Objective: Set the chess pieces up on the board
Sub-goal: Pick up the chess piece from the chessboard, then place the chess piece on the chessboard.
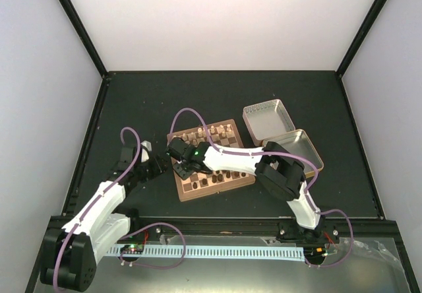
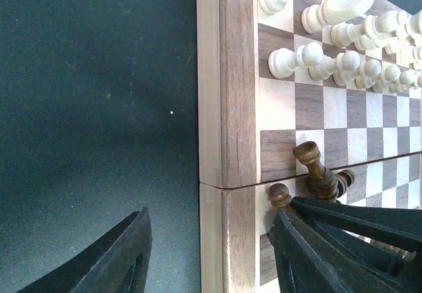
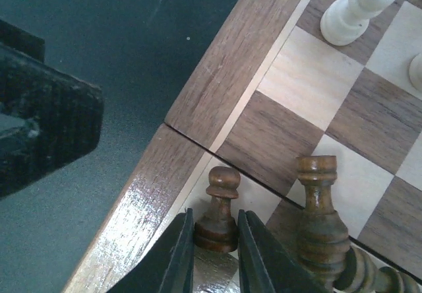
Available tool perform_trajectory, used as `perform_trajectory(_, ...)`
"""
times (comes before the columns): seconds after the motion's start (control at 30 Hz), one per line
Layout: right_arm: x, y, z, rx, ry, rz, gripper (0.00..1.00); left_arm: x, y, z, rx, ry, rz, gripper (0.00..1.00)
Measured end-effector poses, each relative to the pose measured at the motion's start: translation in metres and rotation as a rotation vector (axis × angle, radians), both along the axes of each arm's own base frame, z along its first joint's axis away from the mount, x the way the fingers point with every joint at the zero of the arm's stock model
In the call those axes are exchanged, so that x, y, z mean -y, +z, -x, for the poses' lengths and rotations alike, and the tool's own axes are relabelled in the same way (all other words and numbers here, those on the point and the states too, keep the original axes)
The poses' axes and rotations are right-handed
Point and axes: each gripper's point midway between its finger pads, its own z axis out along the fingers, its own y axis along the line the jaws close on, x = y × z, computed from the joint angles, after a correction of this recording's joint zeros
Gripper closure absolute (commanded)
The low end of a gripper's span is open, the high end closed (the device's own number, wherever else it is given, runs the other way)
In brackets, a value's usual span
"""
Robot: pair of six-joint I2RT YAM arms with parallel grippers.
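1. Leftward, the black two-finger left gripper (image 2: 211, 240) hangs open and empty, its fingers straddling the rim of the small square wooden chequered chessboard (image 2: 237, 75).
2. Rightward, the black right gripper (image 3: 216, 219) pinches a dark brown wooden pawn (image 3: 223, 184), which stands on a pale square beside that rim.

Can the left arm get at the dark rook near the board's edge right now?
Probably not cleanly. The right gripper is clamped on the pawn right beside the rook, crowding that spot, while the open left gripper hangs just off the board rim.
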Motion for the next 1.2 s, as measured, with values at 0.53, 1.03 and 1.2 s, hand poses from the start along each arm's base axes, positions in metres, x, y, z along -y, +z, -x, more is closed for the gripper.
perform_trajectory(0.53,0.0,0.001,0.004,0.074,0.049,-0.111,0.92,0.015,0.02,0.002,0.051,-0.051,0.097,0.38)
perform_trajectory(1.03,0.005,0.071,0.032,0.139,0.14,-0.46,0.92,0.054,0.064,0.01,0.085,-0.182,0.385,0.61)
perform_trajectory(1.2,0.003,0.079,0.033,0.15,0.15,-0.504,0.92,0.06,0.069,0.015,0.08,-0.215,0.427,0.77)
